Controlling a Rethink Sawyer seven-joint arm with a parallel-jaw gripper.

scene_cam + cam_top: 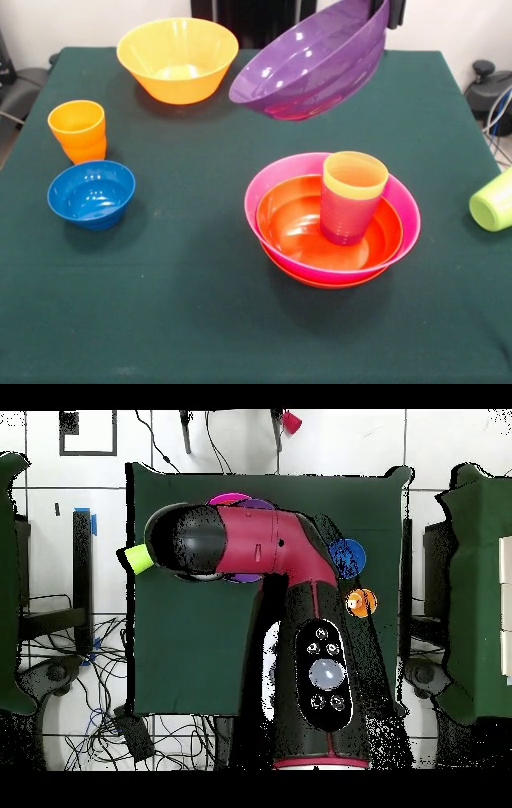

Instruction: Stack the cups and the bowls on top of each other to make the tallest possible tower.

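Dark green cloth covers the table (200,320), with a pale wall and black equipment behind its far edge; at the top right of the front view the gripper (386,11) shows only as a dark piece at the rim of the purple bowl (312,64), and its fingers pinch that rim; the purple bowl hangs tilted in the air, clear of the cloth, its opening turned up and toward the left, its shadow on the cloth beneath.

Below it and nearer the camera stands the tower (332,224): a red-orange bowl at the bottom, of which only a lower edge shows, the pink bowl (276,178) nested in it, another red-orange bowl (300,228) inside the pink one, and upright in that a pink cup (346,218) with a yellow cup (355,174) seated in its mouth; the purple bowl is well apart from this pile.

Left of the hanging bowl, at the far side, the large yellow-orange bowl (178,58) sits upright; nearer on the left an orange cup (78,130) stands just behind the small blue bowl (91,194); at the right edge a lime green cup (494,200) lies on its side.

From overhead the red and black arm (262,554) covers most of the table, with the lime green cup, blue bowl and orange cup peeping out beside it.
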